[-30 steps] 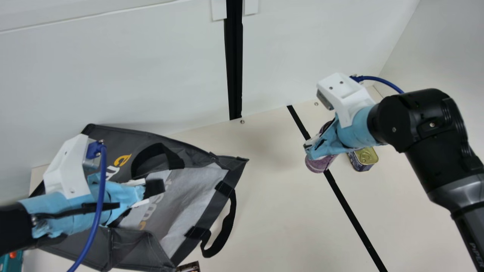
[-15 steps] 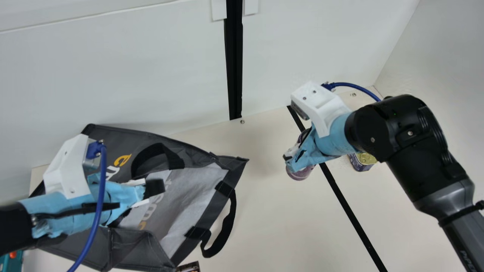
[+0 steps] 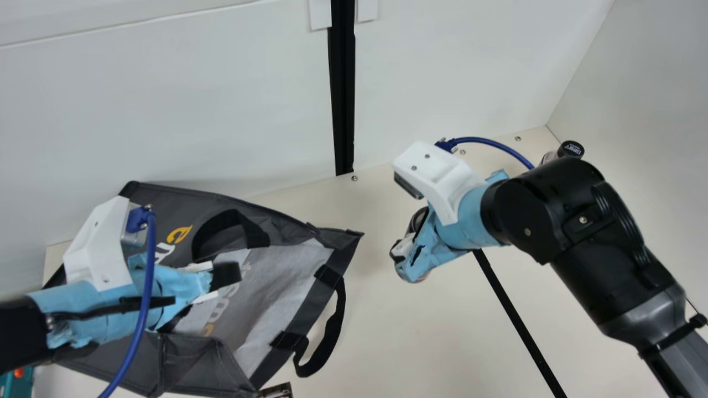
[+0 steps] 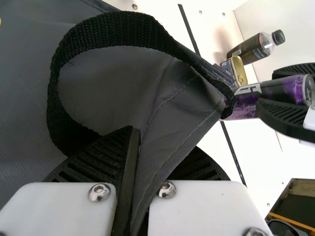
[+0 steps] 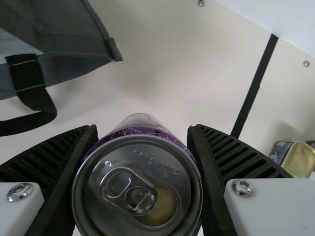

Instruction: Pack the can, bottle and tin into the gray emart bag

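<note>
Underneath it all lies the cream table (image 3: 387, 337), crossed by a black stripe (image 3: 514, 309). Next in size is the gray emart bag (image 3: 160, 196), slumped at the main view's left, with 2 black handles (image 3: 333, 330) looping off it. Over the bag is the left gripper (image 3: 224, 275), its 2 ribbed fingers pinching a fold of the gray fabric in the left wrist view. Well apart from it, the right gripper (image 3: 406, 251) grips the purple can (image 5: 138, 187) between its 2 fingers. The bottle (image 4: 251, 48) is outside the bag, by the wall on the main view's right, partly hidden behind the right arm, its black cap showing. Smaller than that, the can is held outside the bag, its ring-pull top facing the right wrist camera. Smallest is the tin (image 4: 238, 71), gold-lidded, on the table near the bottle.
</note>
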